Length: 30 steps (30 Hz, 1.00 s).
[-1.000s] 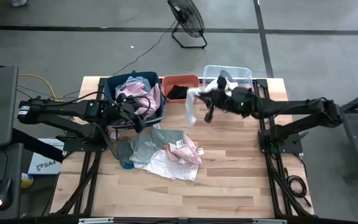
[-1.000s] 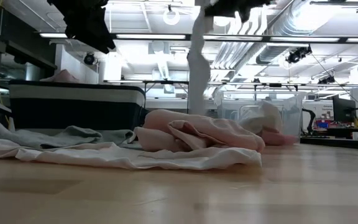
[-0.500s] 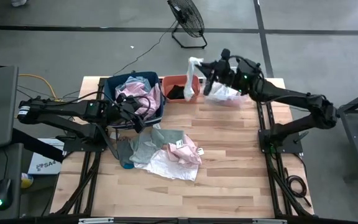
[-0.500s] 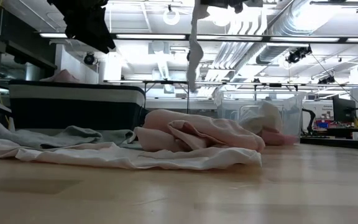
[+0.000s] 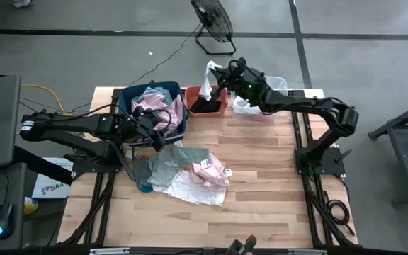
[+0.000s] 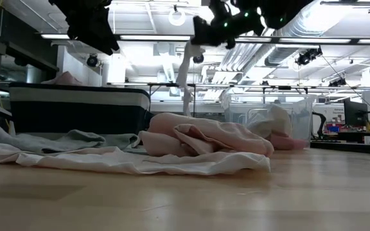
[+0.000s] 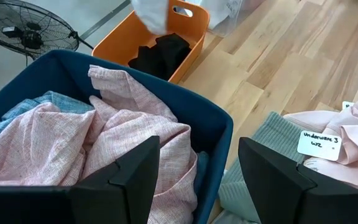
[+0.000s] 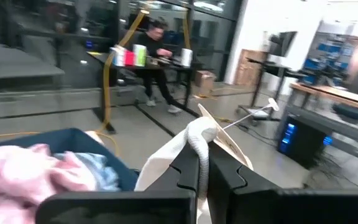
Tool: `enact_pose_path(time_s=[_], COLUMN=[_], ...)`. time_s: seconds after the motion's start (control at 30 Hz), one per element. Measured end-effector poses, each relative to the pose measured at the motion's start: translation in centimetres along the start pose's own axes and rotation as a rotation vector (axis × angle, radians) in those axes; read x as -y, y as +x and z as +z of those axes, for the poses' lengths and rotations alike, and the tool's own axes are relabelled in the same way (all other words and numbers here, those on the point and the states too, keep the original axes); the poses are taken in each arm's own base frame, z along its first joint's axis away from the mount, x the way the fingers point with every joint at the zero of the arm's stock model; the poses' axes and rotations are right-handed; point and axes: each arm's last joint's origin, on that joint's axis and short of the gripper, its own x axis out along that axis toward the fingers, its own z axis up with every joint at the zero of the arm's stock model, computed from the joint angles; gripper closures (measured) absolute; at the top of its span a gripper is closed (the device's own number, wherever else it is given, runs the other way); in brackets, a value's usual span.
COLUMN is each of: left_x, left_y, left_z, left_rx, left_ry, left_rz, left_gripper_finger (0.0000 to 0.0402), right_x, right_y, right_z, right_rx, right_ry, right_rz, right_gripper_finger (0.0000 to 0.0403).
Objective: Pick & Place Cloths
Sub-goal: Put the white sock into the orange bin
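The right end effector (image 5: 222, 73) is raised over the far edge of the table (image 5: 261, 205), above the orange bin (image 5: 205, 91), and it is clenched on a white cloth (image 5: 206, 78) that hangs from it. In the right wrist view the fabric is pinched between the two dark fingers (image 8: 188, 168), which meet on it. In the low view only a narrow strip of this cloth (image 6: 185, 77) shows below the dark arm, and its lower end is lost behind the pile.

The left end effector (image 5: 160, 134) hovers at the near rim of the dark blue bin (image 5: 126, 95), its jaws apart and nothing between them. That bin holds a pale pink cloth (image 7: 129, 130) with a blue-teal plaid cloth (image 7: 17, 118) mostly buried under it. A small black cloth (image 7: 163, 53) lies in the orange bin, partly covered in the left wrist view by the hanging white fabric.

Near the table's middle lies a heap: a grey-green cloth (image 5: 168, 163), a coral pink cloth (image 5: 214, 170) bearing a paper label (image 7: 319, 143), and a white sheet (image 5: 193, 190) underneath. The label's writing appears to read "underwear", though it is hard to make out. The clear bin (image 5: 261, 106) is largely hidden by the right arm.
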Motion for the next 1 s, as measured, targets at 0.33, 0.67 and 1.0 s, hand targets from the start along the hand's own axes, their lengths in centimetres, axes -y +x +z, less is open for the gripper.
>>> enact_pose_path(time_s=[0.33, 0.67, 1.0], left_x=[0.0, 0.0, 0.0], left_y=[0.0, 0.0, 0.0], left_z=[0.0, 0.0, 0.0], left_rx=[-0.001, -0.002, -0.001], left_ry=[0.001, 0.001, 0.001], left_rz=[0.001, 0.001, 0.001], left_gripper_finger=[0.0188, 0.0188, 0.0188], right_x=[0.8, 0.5, 0.0], right_y=[1.3, 1.0, 0.9], right_z=[-2.5, -4.2, -5.3], right_rx=[-0.098, -0.269, -0.350], right_ry=[0.014, 0.011, -0.015], right_rz=[-0.103, -0.057, 0.088], right_gripper_finger=[0.0399, 0.0399, 0.0399])
